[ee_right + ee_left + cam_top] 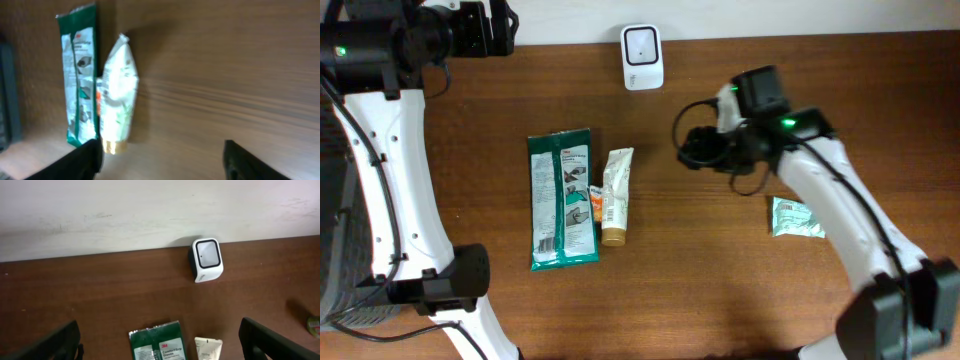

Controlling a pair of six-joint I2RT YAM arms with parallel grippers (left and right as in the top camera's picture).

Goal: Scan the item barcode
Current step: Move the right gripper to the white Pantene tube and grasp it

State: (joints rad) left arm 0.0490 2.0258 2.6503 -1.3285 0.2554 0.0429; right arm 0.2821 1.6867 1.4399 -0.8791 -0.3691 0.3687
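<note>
Well in front of the scanner point(642, 55), the cream tube point(616, 196) lies flat on the surface point(720, 290) against the green packet point(563, 200), so it needs lifting before its barcode can face the scanner. Nearer the scanner, to its right, the right end effector point(162, 152) hangs wide apart and empty, seemingly aimed at the tube; far left of the scanner, the left end effector point(485, 28) gapes fully, holding nothing.
</note>
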